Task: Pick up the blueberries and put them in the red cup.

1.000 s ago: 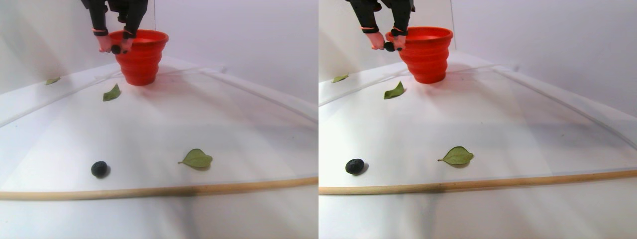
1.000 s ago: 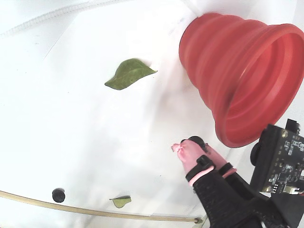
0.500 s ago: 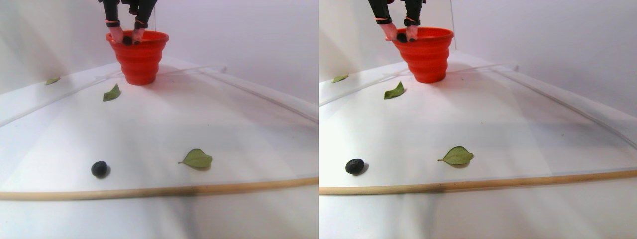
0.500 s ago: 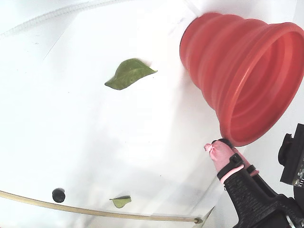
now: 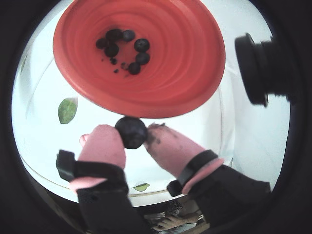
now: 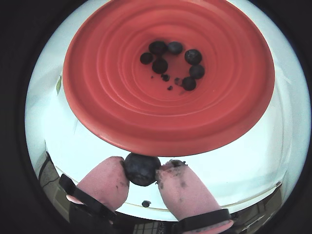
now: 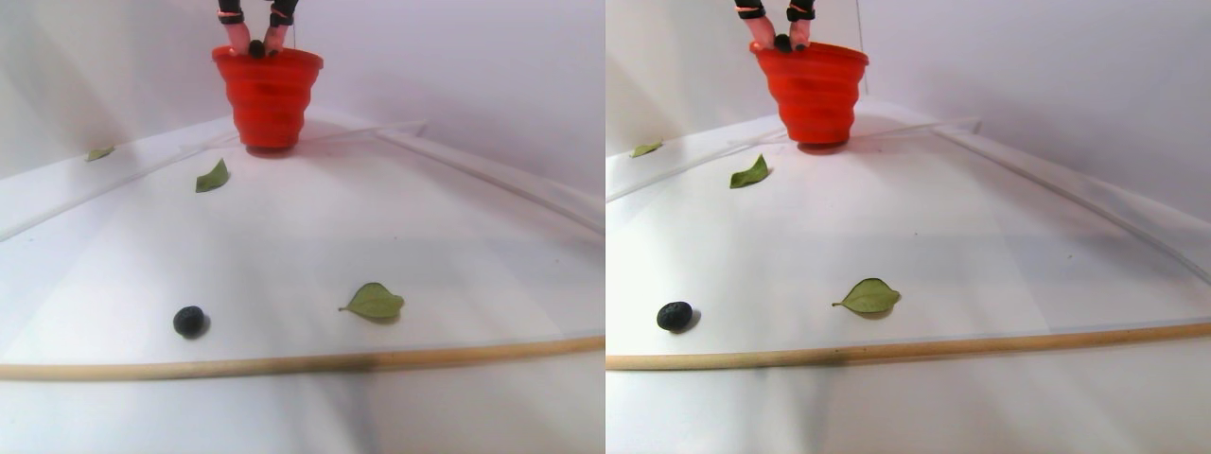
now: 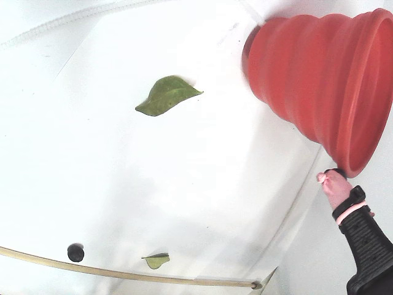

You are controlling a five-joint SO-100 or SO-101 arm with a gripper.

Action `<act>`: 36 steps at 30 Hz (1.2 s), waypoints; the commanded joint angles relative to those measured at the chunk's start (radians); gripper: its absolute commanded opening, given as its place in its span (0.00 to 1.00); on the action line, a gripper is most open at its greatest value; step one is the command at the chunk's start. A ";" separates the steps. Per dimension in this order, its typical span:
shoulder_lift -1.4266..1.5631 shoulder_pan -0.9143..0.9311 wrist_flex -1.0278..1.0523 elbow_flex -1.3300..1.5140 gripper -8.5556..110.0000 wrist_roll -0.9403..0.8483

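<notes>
The red cup [image 5: 185, 63] stands upright at the back of the white table, seen also in the other wrist view [image 6: 117, 102], the stereo pair view [image 7: 268, 95] and the fixed view [image 8: 319, 80]. Several blueberries [image 6: 160, 65] lie on its bottom. My gripper [image 5: 131, 134], with pink fingertips [image 6: 105, 180], is shut on one blueberry [image 6: 141, 169] and holds it just above the cup's near rim [image 7: 255, 45]. One more blueberry [image 7: 189, 321] lies loose on the table near the front edge, also in the fixed view [image 8: 75, 252].
Green leaves lie on the table: one near the front [image 7: 376, 301], one to the left of the cup [image 7: 212, 177], one farther left [image 7: 97, 152]. A wooden strip [image 7: 378, 359] borders the front edge. A black camera [image 5: 263, 68] juts in at the right.
</notes>
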 commanded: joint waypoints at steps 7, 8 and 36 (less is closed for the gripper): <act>0.011 0.018 -0.026 -0.130 0.16 -0.003; 0.008 0.017 -0.037 -0.127 0.16 -0.005; 0.179 -0.029 0.167 -0.054 0.16 -0.005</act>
